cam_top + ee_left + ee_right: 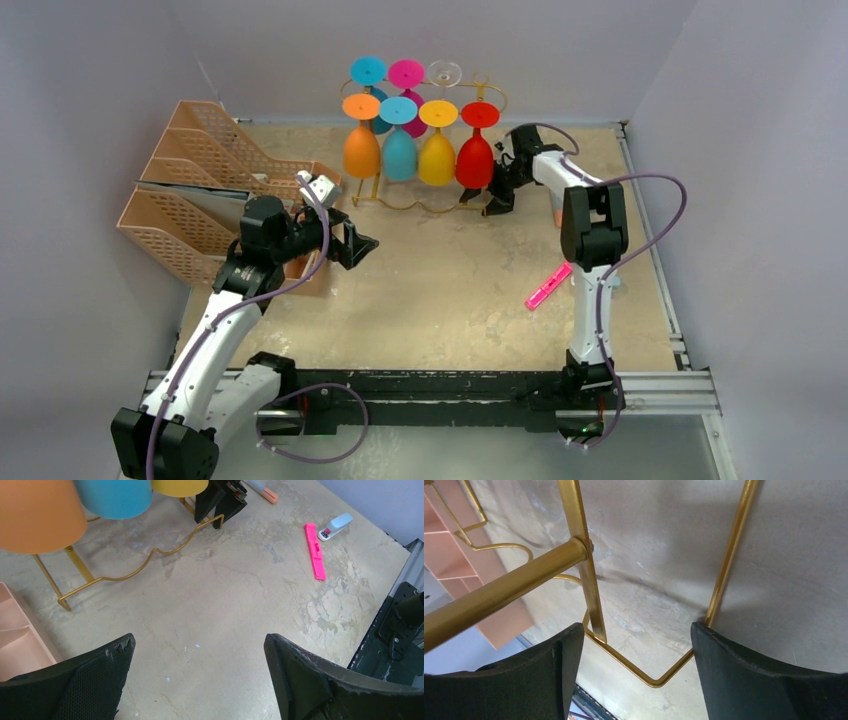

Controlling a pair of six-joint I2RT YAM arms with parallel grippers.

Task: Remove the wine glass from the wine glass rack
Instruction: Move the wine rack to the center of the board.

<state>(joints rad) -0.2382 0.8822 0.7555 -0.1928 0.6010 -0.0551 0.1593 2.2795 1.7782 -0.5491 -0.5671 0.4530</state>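
While the wine glass rack (499,597) stands at 12 o'clock on the table (450,300), the red wine glass (475,155) hangs bowl-down at its 3 o'clock end, where the right gripper (635,630), jaws wide and empty, flanks the base wire. At 9 o'clock, the left gripper (200,640) is spread wide, empty.

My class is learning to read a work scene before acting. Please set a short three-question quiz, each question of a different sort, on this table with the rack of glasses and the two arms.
1. True or false: the left hand grips a glass.
2. Which front-row glass hangs nearest the right hand? A orange glass; B yellow glass; C red glass.
3. Fill in: the marker lying nearest the table's near edge is ____.
Key: 1 false, it is open and apart from the rack; 2 C; 3 pink.
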